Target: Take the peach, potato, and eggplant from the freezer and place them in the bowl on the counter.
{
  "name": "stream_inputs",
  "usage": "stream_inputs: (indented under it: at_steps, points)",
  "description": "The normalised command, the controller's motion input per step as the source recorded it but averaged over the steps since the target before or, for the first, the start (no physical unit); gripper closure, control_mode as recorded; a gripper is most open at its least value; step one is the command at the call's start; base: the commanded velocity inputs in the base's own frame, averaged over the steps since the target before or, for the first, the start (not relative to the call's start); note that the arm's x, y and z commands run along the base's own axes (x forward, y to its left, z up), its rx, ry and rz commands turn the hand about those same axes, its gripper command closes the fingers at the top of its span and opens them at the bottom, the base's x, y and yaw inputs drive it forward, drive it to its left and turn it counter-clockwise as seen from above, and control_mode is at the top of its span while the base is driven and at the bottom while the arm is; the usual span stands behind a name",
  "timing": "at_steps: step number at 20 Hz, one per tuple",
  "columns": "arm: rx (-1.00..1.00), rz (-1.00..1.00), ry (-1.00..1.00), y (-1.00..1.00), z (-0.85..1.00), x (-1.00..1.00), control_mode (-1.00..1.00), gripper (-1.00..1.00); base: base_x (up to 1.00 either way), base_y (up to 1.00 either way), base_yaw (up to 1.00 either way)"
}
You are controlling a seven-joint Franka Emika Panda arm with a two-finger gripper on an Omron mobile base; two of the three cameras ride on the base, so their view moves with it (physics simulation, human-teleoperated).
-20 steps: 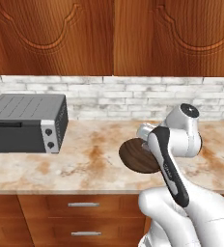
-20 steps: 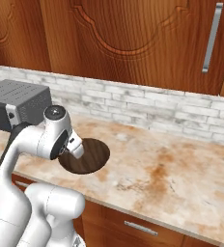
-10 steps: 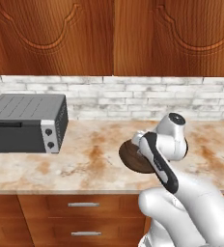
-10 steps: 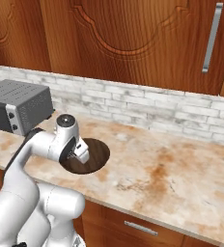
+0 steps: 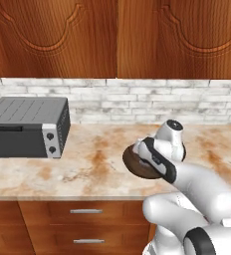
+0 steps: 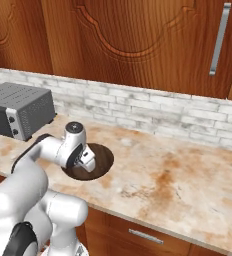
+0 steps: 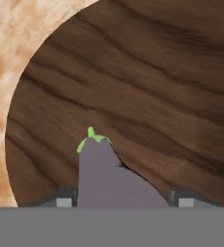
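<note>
One toaster oven (image 5: pixel 28 127) at counter (image 6: pixel 188 180) left end, one bowl (image 6: pixel 100 159) near front edge, gripper (image 7: pixel 118 198) above it, jaws clamped on one eggplant (image 7: pixel 104 176)

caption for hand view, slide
Gripper holding the eggplant just above the brown bowl on the counter.

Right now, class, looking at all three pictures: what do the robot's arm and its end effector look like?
The arm is glossy white with rounded, bulbous links, a black band along the forearm and dark rings at the joints. A round black cap tops the wrist. The end effector has two small grey finger tips.
</note>
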Motion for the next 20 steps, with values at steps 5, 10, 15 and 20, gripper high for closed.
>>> stream_inputs:
  at_steps: [5,10,15,20]
  points:
    - [0.0,0.0,0.01,0.0,-0.22,0.24,-1.0,1.0,0.0,0.0,0.0]
    - [0.0,0.0,0.0,-0.03,-0.29,0.24,-1.0,1.0,0.0,0.0,0.0]
    - [0.0,0.0,0.0,-0.02,-0.32,0.2,-1.0,1.0,0.0,0.0,0.0]
    - [0.0,0.0,0.0,0.0,-0.31,0.12,-1.0,-1.0,0.0,0.0,0.0]
